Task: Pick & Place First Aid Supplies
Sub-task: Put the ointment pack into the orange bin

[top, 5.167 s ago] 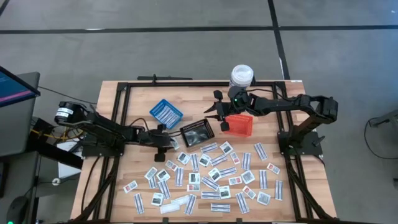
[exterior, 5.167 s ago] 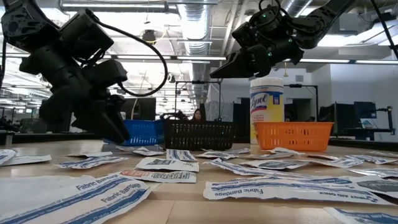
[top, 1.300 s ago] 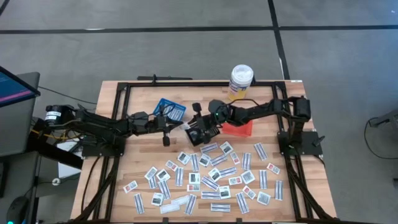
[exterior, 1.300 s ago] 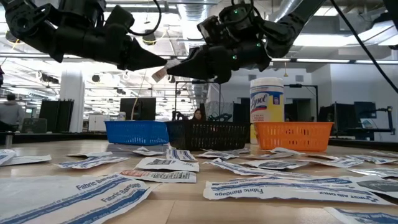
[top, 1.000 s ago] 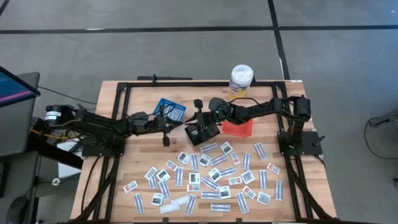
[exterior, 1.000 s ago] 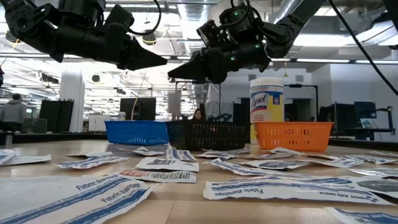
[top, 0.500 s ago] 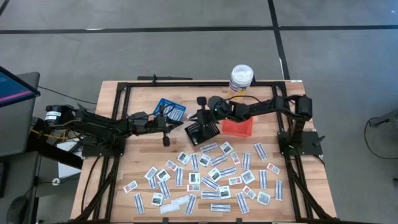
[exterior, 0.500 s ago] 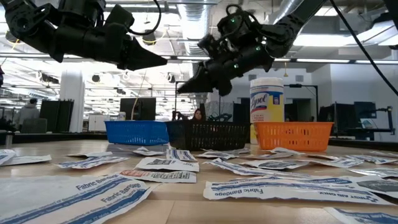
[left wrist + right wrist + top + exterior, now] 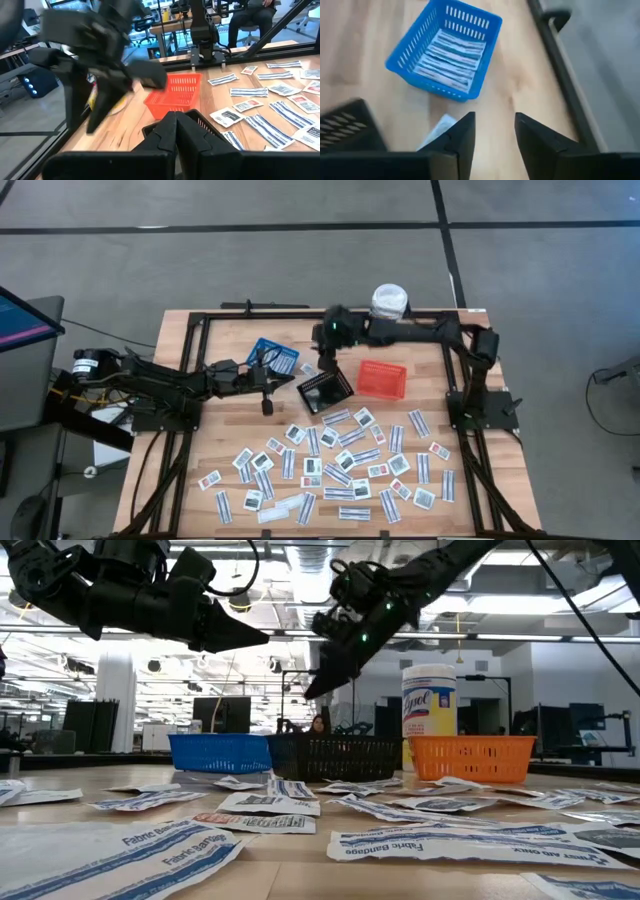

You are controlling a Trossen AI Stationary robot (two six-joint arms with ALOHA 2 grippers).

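Note:
The first aid supplies (image 9: 340,460) are many small flat white packets strewn over the table's near half. Some striped strips lie in the blue basket (image 9: 445,50). My right gripper (image 9: 493,120) hangs open above the bare wood between the blue basket and the black basket (image 9: 325,391), slanting down, with nothing between its fingers. One white packet (image 9: 437,131) shows just beyond one finger, over the wood; whether it lies there or is falling I cannot tell. My left gripper (image 9: 175,117) is shut and empty, held level above the table, left of the black basket.
An orange basket (image 9: 382,378) stands right of the black one. A tall white bottle (image 9: 388,302) stands at the far edge. A black frame rail (image 9: 300,312) runs round the table. Bare wood lies at the far left (image 9: 215,340).
My right gripper has swung from over the black basket toward the table's far edge and the blue basket, sinking a little. It has tipped from nearly level to slanting down. My left gripper has risen.

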